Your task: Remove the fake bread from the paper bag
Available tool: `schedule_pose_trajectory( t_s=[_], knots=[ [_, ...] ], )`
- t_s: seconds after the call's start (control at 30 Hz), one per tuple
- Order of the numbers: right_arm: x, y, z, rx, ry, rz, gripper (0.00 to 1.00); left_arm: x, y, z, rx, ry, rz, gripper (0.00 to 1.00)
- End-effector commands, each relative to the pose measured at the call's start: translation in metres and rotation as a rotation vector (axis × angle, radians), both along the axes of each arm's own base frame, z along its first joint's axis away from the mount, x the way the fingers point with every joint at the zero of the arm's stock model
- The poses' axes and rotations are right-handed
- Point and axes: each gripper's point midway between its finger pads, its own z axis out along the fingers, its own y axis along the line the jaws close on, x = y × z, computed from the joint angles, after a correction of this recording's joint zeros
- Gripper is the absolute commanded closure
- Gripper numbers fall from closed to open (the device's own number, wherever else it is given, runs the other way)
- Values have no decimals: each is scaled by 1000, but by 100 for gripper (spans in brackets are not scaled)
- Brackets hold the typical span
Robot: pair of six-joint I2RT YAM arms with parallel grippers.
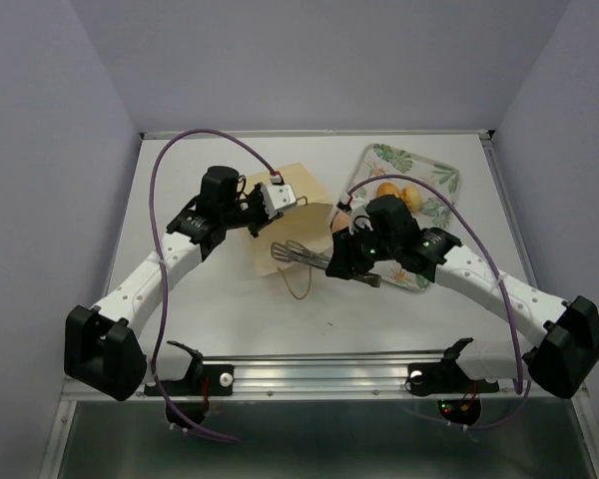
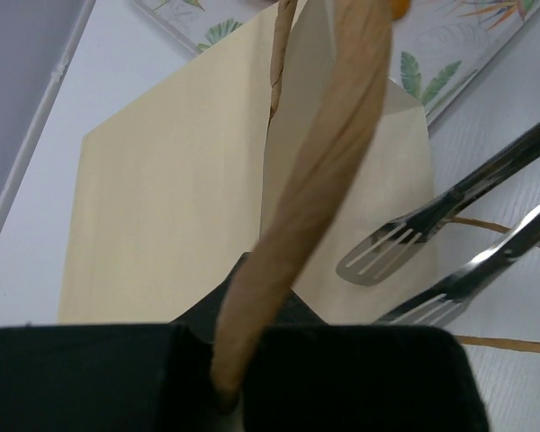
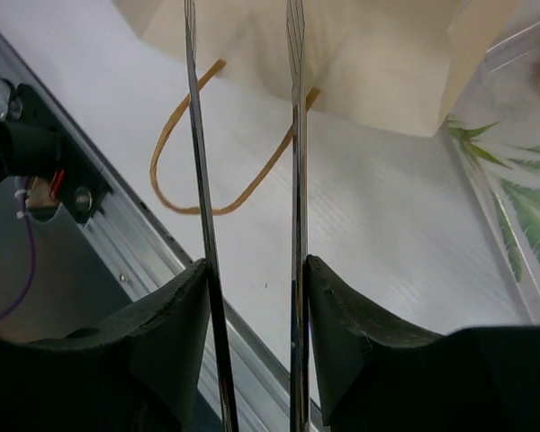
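The left arm (image 1: 150,271) is extended forward and inward from its base, with the wrist turned towards the middle of the counter (image 1: 220,309). The left end effector (image 2: 227,373) is closed together on a cord handle (image 2: 333,153) of the paper bag (image 1: 301,185). The twisted cord is seen emerging from between the fingers and rising ahead of them. The bag lies on its side on the counter, directly ahead of and below this end effector.

The right arm (image 1: 489,281) is folded inward, with the wrist directed to its left across the counter. The right end effector (image 3: 256,274) is clamped on a pair of metal tongs (image 3: 293,135), one finger being pressed against the outside of each tong arm. The tong arms are held narrowly apart and run straight ahead of the end effector. Their slotted tips reach the near end of the bag; whether they are inside it cannot be determined.

A loose handle loop (image 3: 207,211) lies on the counter just ahead of the right end effector, beneath the tongs. A floral tray (image 1: 434,178) lies immediately to the right of this end effector, beside the bag, and is partly covered by the right arm. Orange pieces of the fake bread (image 1: 390,190) rest on the tray, beyond the right wrist. The contents of the bag cannot be seen.
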Motion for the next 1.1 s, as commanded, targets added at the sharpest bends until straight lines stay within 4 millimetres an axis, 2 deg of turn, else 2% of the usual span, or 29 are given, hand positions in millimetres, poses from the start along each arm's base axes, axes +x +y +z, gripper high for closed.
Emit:
schedule_pose_trajectory(
  t_s=[0.0,0.13,0.2,0.4,0.57,0.77,0.9,1.07],
  knots=[
    [48,19,48,75,-174,-150,50,-2,-10,21,-58,-45,-34,100],
    [56,36,60,101,-202,-160,50,-2,-14,22,-72,-39,-30,100],
    [65,42,60,90,-211,-188,49,0,-15,23,-76,-33,-27,100],
    [84,55,48,42,-230,-243,47,3,-18,25,-92,-25,-10,100],
    [101,54,38,5,-237,-314,46,4,-21,29,-104,-24,-10,100],
    [105,71,36,43,-255,-302,44,2,-23,31,-117,-26,-18,100],
    [112,80,18,44,-234,-309,43,3,-26,38,-140,-39,-16,100],
    [119,85,9,49,-225,-335,41,3,-27,39,-153,-35,-13,100]
  ],
)
